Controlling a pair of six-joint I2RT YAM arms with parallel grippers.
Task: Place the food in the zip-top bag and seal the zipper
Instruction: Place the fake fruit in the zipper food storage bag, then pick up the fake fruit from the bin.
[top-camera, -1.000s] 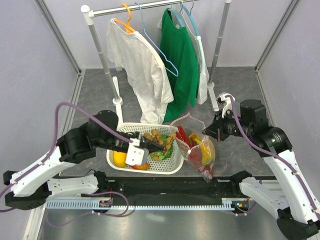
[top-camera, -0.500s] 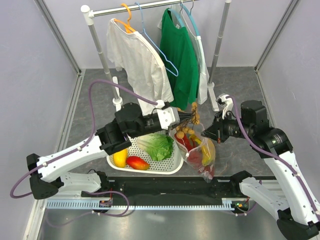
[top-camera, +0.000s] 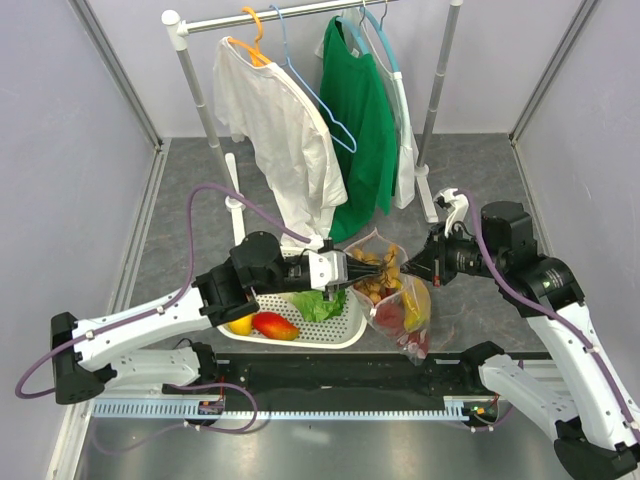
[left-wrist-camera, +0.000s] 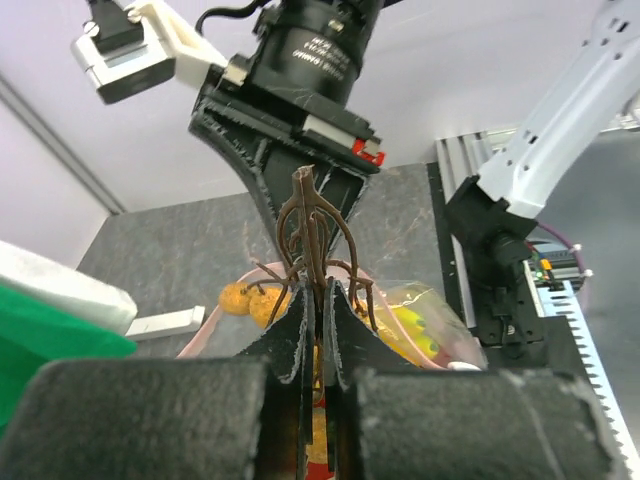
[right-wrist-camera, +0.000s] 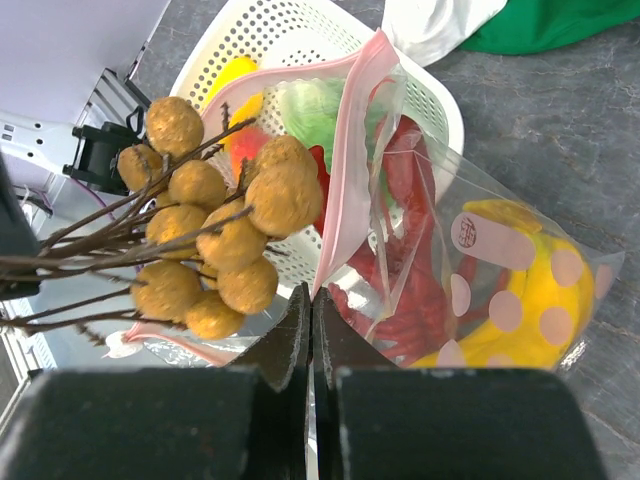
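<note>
My left gripper (top-camera: 350, 266) is shut on the brown stem of the longan bunch (left-wrist-camera: 312, 235) and holds it at the open mouth of the zip-top bag (top-camera: 400, 305); the fruits (right-wrist-camera: 225, 225) hang over the opening. My right gripper (right-wrist-camera: 312, 305) is shut on the bag's pink zipper strip (right-wrist-camera: 355, 150) and holds the mouth up. The red lobster (right-wrist-camera: 410, 250) and a yellow food (right-wrist-camera: 525, 320) lie inside the bag. The lettuce (top-camera: 318, 305), mango (top-camera: 276, 325) and lemon (top-camera: 239, 324) lie in the white basket (top-camera: 345, 335).
A clothes rack (top-camera: 195, 85) with a white shirt (top-camera: 275, 135) and a green shirt (top-camera: 360, 120) stands behind the basket. Its foot (top-camera: 236, 205) rests on the grey floor. Metal frame posts stand at the corners.
My left arm moved the longan bunch from above the basket across to the right, to the bag's mouth. The right arm stayed still, holding the bag.
</note>
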